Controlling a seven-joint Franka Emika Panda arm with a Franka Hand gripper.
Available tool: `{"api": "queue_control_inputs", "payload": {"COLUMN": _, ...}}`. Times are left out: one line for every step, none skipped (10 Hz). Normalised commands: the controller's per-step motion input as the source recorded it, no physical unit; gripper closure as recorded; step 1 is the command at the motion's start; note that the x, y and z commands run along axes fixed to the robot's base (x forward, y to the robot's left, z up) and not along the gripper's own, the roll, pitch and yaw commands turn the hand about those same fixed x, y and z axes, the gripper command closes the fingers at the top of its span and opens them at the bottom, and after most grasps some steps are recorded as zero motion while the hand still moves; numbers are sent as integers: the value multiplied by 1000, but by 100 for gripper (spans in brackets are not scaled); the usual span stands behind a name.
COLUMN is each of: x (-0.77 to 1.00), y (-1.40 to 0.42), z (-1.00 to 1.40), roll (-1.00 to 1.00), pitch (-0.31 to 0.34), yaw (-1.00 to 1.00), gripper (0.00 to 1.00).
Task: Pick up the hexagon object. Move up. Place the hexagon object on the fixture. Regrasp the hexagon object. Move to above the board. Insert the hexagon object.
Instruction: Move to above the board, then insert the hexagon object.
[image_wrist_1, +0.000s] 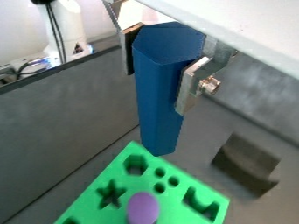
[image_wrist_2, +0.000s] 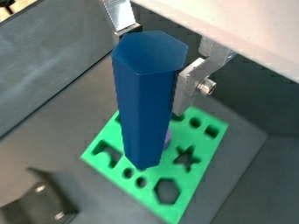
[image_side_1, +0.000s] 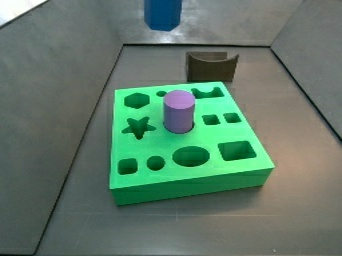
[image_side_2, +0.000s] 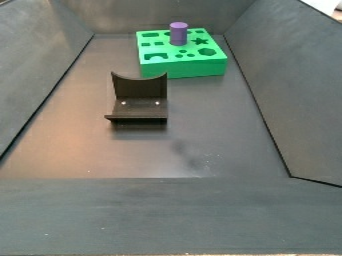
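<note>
My gripper (image_wrist_1: 162, 74) is shut on the hexagon object (image_wrist_1: 158, 96), a long blue hexagonal bar that hangs upright between the silver fingers (image_wrist_1: 193, 83); it shows the same way in both wrist views (image_wrist_2: 146, 96). It hangs high above the green board (image_wrist_1: 107, 185), which lies below it in both wrist views (image_wrist_2: 107, 144). In a side view only the bar's lower end (image_side_1: 160, 12) shows, at the upper edge, above the board (image_side_1: 201, 175). The gripper is out of view in both side views. The fixture (image_side_1: 211, 66) stands bare behind the board.
A purple peg (image_side_1: 178, 110) stands upright in the board, also seen in a wrist view (image_wrist_1: 142, 208) and a side view (image_side_2: 178, 32). The fixture (image_side_2: 138, 100) stands apart from the board (image_side_2: 187, 62). Grey bin walls (image_side_1: 60, 90) slope up around the floor.
</note>
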Motion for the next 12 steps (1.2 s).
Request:
{"api": "queue_control_inputs", "payload": {"x": -44, "y": 20, "z": 0, "roll": -445, "pitch": -15, "yaw": -5, "gripper": 100}}
{"api": "queue_control_inputs", "payload": {"x": -31, "y": 15, "z": -3, "roll": -300, "pitch": -16, "yaw": -7, "gripper": 100}}
{"api": "queue_control_inputs", "payload": {"x": -28, "y": 18, "z": 3, "roll": -207, "pitch": -16, "yaw": -7, "gripper": 100}}
{"api": "queue_control_inputs", "payload": {"x": -400, "y": 289, "z": -600, "roll": -19, "pitch": -3, "yaw": -371, "gripper": 100}}
{"api": "queue_control_inputs", "payload": {"x": -431, "y": 280, "z": -657, "roll": 0, "pitch": 0, "yaw": -440, "gripper": 100}}
{"api": "queue_control_inputs", "payload": {"x": -509, "y": 289, "z": -737, "roll": -1, "pitch": -26, "yaw": -509, "gripper": 100}}
{"api": "queue_control_inputs", "payload": {"x": -426, "y": 266, "z": -760, "roll": -91, "pitch": -76, "yaw": -503, "gripper": 100}}
{"api": "queue_control_inputs", "payload": {"x": -386, "y": 143, "z": -694, "roll": -160, "pitch": -150, "yaw": -580, "gripper": 100}}
{"api": "queue_control_inputs", "payload": {"x": -326, "y": 0, "z": -540, "roll": -193, "pitch": -223, "yaw": -674, "gripper": 100}}
{"api": "queue_control_inputs", "payload": {"x": -183, "y": 0, "z": -454, "roll": -209, "pitch": -241, "yaw": -766, "gripper": 100}}
{"api": "queue_control_inputs", "payload": {"x": -94, "y": 0, "z": -517, "roll": -184, "pitch": -221, "yaw": -840, "gripper": 100}}
{"api": "queue_control_inputs", "payload": {"x": 0, "y": 71, "z": -303, "roll": -159, "pitch": -153, "yaw": -434, "gripper": 100}}
